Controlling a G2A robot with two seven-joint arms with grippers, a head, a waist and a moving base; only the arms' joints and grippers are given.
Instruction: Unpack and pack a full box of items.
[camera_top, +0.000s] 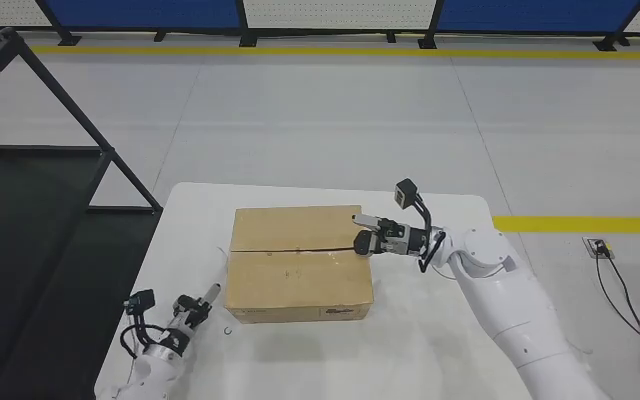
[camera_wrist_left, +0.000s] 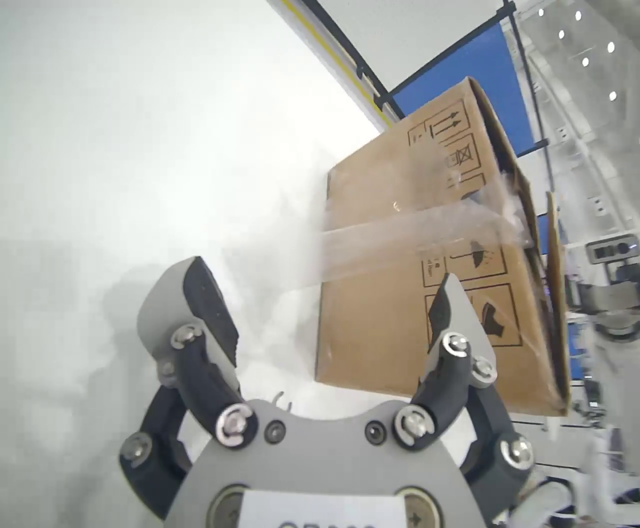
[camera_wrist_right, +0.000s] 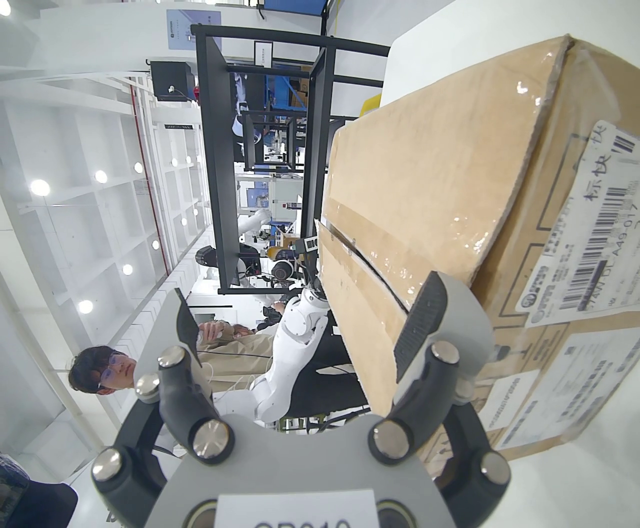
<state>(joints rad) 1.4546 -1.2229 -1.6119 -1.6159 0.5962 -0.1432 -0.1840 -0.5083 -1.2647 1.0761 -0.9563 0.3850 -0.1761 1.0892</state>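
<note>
The box (camera_top: 300, 265) sat in the middle of the white desk (camera_top: 420, 330). Its 2 top flaps (camera_top: 295, 230) were down, with a thin dark gap along the seam (camera_wrist_right: 360, 255) between them.

The right gripper (camera_wrist_right: 305, 330) was at the end of the box that carried the white labels (camera_wrist_right: 590, 240). It was level with the top edge, spread wide and holding nothing. The box lay straight ahead of it, and 1 finger (camera_wrist_right: 425, 320) lay across the top edge just beside the seam. Whether that finger touched the cardboard I could not tell.

The left gripper (camera_wrist_left: 330, 320) was low over the desk, off a corner of the opposite end. It too was spread wide and empty. The box stood ahead of it and apart from it, nearer 1 finger than the other, with bare desk between. A band of clear tape (camera_wrist_left: 410, 235) ran across the end facing that gripper, below some printed handling marks (camera_wrist_left: 450, 135) and above others.
</note>
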